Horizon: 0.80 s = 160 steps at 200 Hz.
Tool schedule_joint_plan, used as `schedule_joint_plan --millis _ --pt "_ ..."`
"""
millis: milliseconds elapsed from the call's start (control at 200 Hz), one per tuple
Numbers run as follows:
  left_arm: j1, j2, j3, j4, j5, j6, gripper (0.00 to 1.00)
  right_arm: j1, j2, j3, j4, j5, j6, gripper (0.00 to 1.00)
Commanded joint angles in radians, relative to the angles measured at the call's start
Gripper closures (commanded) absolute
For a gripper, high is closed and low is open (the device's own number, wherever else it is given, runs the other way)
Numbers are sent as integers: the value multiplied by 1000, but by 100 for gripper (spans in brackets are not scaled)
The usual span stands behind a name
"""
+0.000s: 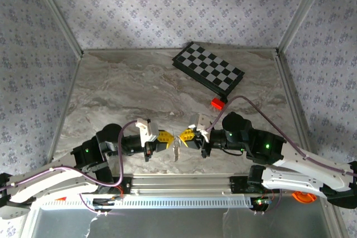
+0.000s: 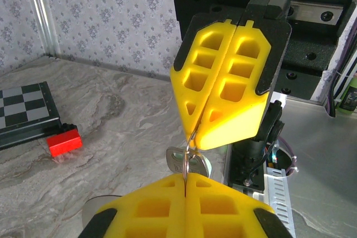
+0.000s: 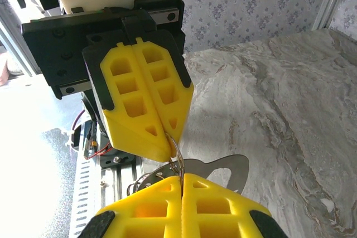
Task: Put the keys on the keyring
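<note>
Firstly, left gripper [image 1: 170, 137]: the yellow fingers are pressed flat together, and the thin wire of the keyring [image 3: 178, 154] is pinched at their tips.
right gripper [image 1: 182, 136]: it is likewise clamped on the same wire from the opposite side; the two sets of tips are held nose to nose, nearly touching.
keyring: a short arc of grey wire is seen bridging the small gap between the two sets of tips, held clear above the table [image 1: 128, 93].
keys [image 2: 176, 160]: silver keys are seen hanging just below that gap; they appear to be hung from the wire, though the joint is hidden by the fingers.
table: a marbled grey top is seen, with the grippers held over its near edge, about midway across.
block [image 1: 217, 103]: a small red piece is laid on the table beyond the right gripper, just beside the near corner of the board [image 1: 208, 74].
board: a black-and-white chequered slab is laid flat at the far right, turned at an angle, well apart from the grippers.
</note>
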Motion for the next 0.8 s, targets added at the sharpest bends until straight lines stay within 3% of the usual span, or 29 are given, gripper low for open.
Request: schedule_joint_plan --millis 0,795 --pt "-6 2 23 33 10 14 100 3 10 36 -10 -25 -17 100" --pt "-6 44 82 -99 0 55 100 7 25 52 -53 -42 -27 100"
